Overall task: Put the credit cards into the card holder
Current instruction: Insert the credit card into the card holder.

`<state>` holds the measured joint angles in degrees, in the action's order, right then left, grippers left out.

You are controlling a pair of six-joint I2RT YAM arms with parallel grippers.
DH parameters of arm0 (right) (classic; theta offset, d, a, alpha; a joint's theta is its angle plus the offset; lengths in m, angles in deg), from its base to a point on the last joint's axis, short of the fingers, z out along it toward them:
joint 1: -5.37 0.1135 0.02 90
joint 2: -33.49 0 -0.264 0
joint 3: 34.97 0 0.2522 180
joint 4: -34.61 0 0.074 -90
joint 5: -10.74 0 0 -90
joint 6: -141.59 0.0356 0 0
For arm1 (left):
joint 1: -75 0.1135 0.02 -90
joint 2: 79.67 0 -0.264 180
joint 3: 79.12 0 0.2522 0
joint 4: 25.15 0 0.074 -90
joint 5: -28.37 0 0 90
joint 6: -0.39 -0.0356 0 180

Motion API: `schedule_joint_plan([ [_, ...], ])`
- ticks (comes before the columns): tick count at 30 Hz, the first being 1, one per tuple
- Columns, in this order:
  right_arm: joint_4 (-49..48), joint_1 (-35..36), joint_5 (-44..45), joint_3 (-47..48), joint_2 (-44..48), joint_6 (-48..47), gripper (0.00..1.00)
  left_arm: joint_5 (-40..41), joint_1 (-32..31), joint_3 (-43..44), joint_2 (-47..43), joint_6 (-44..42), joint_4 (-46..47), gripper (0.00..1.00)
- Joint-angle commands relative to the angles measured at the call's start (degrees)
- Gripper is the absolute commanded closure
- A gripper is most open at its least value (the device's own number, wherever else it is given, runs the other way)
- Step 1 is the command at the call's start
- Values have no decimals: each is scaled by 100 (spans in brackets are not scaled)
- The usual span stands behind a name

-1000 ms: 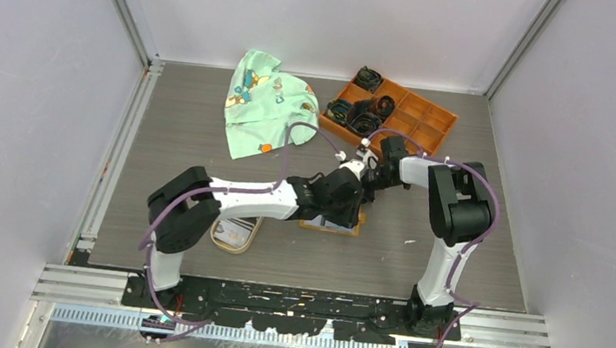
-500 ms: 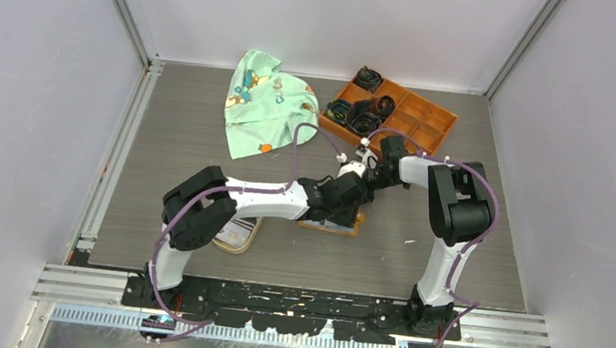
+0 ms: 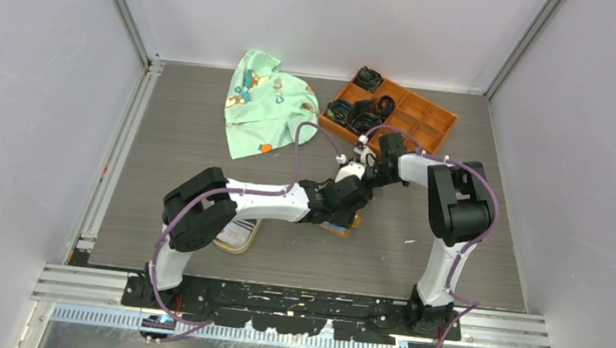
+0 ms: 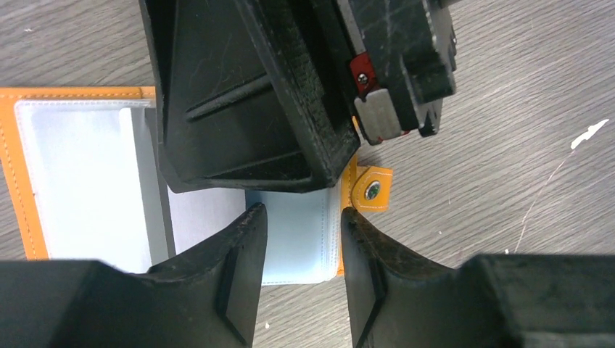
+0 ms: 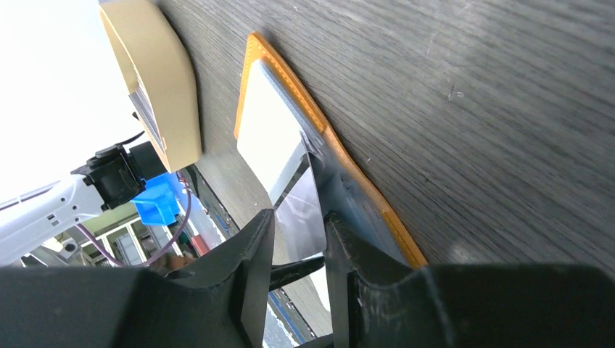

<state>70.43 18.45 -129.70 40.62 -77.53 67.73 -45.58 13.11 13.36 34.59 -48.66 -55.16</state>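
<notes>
The orange card holder [image 3: 342, 228] lies open on the table, with its pale grey-blue slots [image 4: 297, 232] facing up and its snap tab [image 4: 371, 190] at the right. My left gripper [image 4: 303, 217] is open and empty, just above the holder's right panel. My right gripper [image 5: 297, 243] stands tip-down on the holder [image 5: 341, 167] with a narrow gap between its jaws. A shiny grey card [image 5: 301, 210] shows beyond the gap, and I cannot tell whether it is gripped. More cards [image 3: 232, 229] lie in the tan dish [image 3: 235, 243].
The tan oval dish [image 5: 167, 94] sits left of the holder, under my left arm. An orange compartmented tray [image 3: 420, 117] with dark coiled items stands at the back right. A green printed cloth [image 3: 260, 103] lies at the back left.
My left arm has shifted a little, but its gripper has stayed almost in place over the holder. The right gripper has stayed almost in place at the holder's far edge.
</notes>
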Motion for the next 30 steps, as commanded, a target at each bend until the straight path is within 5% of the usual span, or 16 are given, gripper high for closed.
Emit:
schedule_joint_plan([
  [1, 100, 22, 297, 137, 175, -267, 61, 338, 47, 100, -219, -310, -251, 55],
  [14, 243, 4, 223, 267, 302, -383, 53, -663, 366, -78, -280, -883, -47, 52],
  [24, 447, -108, 179, 339, 345, -451, 51, -1005, 598, -397, -413, -959, 117, 63],
  [30, 462, -202, 79, 330, 465, -456, 53, -1574, 650, -490, -429, -1131, 249, 58],
])
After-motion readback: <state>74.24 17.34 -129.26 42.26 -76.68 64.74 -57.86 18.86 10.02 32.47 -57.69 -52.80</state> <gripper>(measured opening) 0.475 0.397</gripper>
